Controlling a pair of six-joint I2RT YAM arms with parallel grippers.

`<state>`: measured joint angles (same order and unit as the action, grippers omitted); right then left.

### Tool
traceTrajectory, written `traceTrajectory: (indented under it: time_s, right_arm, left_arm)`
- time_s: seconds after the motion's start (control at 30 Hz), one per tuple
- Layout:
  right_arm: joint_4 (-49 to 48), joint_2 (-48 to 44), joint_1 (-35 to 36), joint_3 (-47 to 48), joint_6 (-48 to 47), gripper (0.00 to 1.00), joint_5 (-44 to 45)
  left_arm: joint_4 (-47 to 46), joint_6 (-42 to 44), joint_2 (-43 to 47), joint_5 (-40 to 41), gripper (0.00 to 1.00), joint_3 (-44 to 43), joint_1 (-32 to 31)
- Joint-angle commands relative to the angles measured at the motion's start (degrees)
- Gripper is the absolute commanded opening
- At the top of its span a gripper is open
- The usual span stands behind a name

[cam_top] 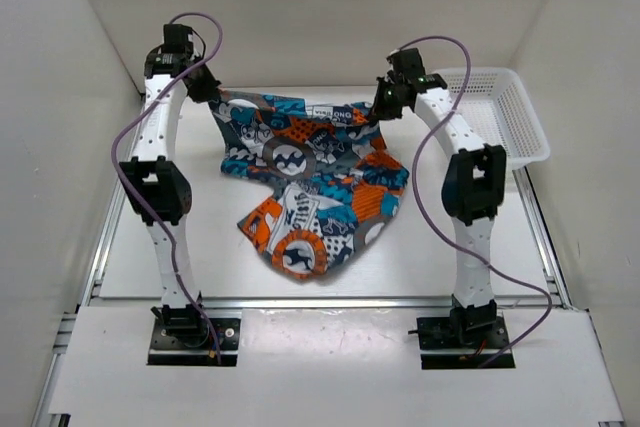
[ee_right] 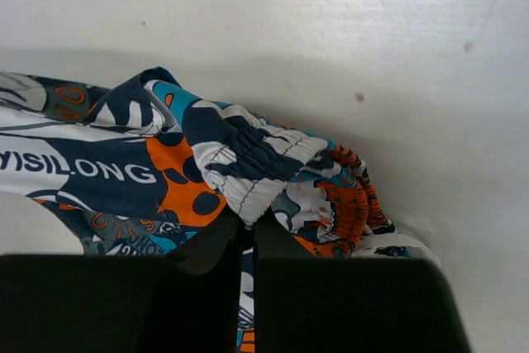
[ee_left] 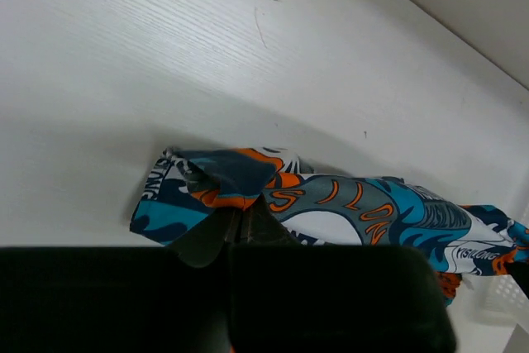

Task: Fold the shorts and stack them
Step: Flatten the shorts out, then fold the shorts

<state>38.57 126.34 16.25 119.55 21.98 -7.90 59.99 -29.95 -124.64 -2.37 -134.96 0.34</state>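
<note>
Two arms [cam_top: 160, 192] are being operated from the near edge of the table [cam_top: 130, 247]. Just beyond their bases, the shorts [cam_top: 310, 187] are being draped across the middle of the table. The near leg end is lying crumpled on the surface, while the far edge is being held up off it.

That far edge is being pinched at both ends. The left corner is being gripped by the left gripper [cam_top: 207, 89], its jaws pressed together on a small fold of cloth. The right corner, at the gathered waistband, is being gripped the same way by the right gripper [cam_top: 383, 107].

The step in hand is judged to be the spreading of the shorts ahead of a fold. For a clean result:

- Both grippers are best moved together, at one height and one pace, so that the edge between them is being drawn straight but not stretched.
- The crumpled near end is best dragged flat before the held edge is brought over it.
- Because only a thin pinch of cloth is being held on each side, sudden moves are to be avoided.

Farthest away, at the right, a white mesh basket [cam_top: 505, 112] is standing apart from the shorts.

Count: one pair of shorts, two arms, two grippers, one table, one basket.
</note>
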Motion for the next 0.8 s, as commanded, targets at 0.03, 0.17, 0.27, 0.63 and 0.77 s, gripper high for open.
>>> traceTrajectory:
  time_s: [0.03, 0.17, 0.27, 0.63, 0.77]
  right_arm:
    - [4.76, 5.83, -3.42, 11.83, -0.54, 0.01, -0.44]
    - [5.38, 8.04, -3.94, 16.68, -0.53, 0.01, -3.17]
    - [5.38, 5.33, -3.95, 14.76, -0.53, 0.01, -4.22]
    - [5.9, -26.54, -3.95, 3.07, -4.22, 0.01, -5.71]
    - [7.92, -37.01, -3.95, 0.69, -5.28, 0.01, -7.48]
  left_arm:
    - [-2.42, 2.45, -1.21, 6.77, 0.1, -9.35, 4.76]
    - [-2.42, 2.45, -2.01, 5.01, 0.1, -11.12, 5.37]
    - [-2.42, 2.45, 1.06, 3.34, 0.1, -11.12, 5.9]
    - [-2.95, 0.69, 27.24, -3.33, 0.1, -3.48, 8.27]
    - [-0.49, -0.37, 39.08, -5.19, 0.1, -2.86, 10.81]
